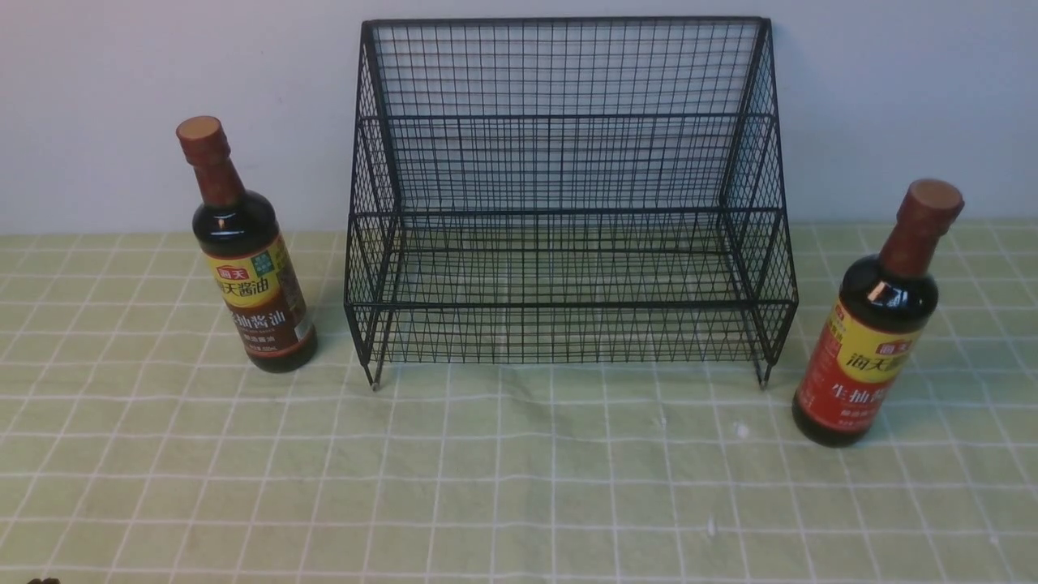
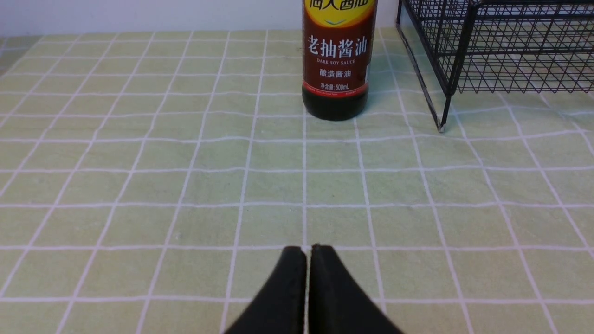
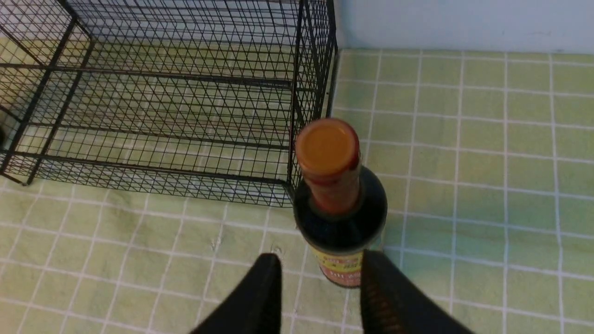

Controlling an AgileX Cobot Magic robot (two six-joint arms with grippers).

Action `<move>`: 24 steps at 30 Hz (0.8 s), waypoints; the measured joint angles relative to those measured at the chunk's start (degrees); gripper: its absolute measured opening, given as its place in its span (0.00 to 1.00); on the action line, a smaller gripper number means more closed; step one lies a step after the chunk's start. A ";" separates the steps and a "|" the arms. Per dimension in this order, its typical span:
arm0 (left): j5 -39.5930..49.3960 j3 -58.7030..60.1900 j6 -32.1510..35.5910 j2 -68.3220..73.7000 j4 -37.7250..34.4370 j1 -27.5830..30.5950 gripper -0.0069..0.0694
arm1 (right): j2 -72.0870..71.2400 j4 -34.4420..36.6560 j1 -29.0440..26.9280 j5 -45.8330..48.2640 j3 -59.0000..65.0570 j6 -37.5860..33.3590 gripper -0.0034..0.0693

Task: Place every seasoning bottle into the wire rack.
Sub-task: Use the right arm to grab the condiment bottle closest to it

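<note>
A tabletop set up like a kitchen counter.
A pale green checked tablecloth [image 1: 519, 487] covers the surface and meets a bare white wall [image 1: 162, 81] behind; on it stand a black wire rack [image 1: 568, 162] and two soy-sauce bottles, the brown-labelled bottle [image 1: 253, 284] and the red-labelled bottle [image 1: 868, 357], ordinary kitchen goods.
</note>
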 joint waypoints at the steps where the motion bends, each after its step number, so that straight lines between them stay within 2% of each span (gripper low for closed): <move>1: 0.00 0.00 0.00 0.00 0.00 0.00 0.08 | 1.17 0.18 0.00 0.00 -0.46 -0.41 0.46; 3: 0.00 0.00 0.00 0.00 0.00 0.00 0.08 | 3.99 0.83 0.00 0.00 -1.50 -1.69 0.61; 6: 0.00 0.00 0.00 0.00 0.00 0.00 0.08 | 7.15 2.07 0.00 -1.19 -1.82 -3.53 0.77; 8: 0.00 0.00 0.00 0.00 0.00 0.00 0.08 | 9.40 2.52 0.00 -2.94 -1.88 -4.23 0.86; 11: 0.00 0.00 0.00 0.00 0.00 0.00 0.08 | 12.89 3.42 0.00 -6.05 -1.94 -5.40 0.91; 16: 0.00 0.00 0.00 0.00 0.00 0.00 0.08 | 16.71 3.80 0.30 -9.02 -1.98 -6.29 0.92; 24: 0.00 0.00 0.00 0.00 0.00 0.00 0.08 | 20.46 3.34 3.99 -10.43 -1.98 -7.34 0.91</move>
